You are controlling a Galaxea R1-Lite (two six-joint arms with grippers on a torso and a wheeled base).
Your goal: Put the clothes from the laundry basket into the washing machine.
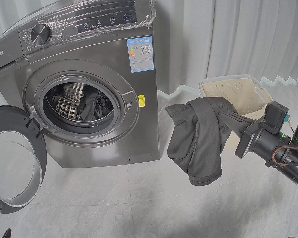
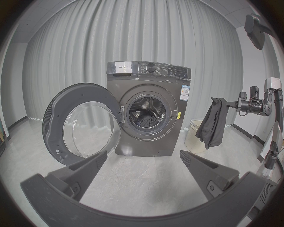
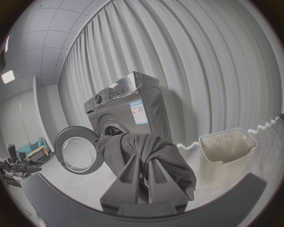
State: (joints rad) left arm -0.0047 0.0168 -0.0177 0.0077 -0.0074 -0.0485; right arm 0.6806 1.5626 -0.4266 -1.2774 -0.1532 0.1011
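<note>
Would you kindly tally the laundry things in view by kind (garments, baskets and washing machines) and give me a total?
Garments: 2 (dark grey garment held by the right end effector; dark garment inside the washing machine)
Laundry basket: 1
Washing machine: 1
Total: 4
</note>
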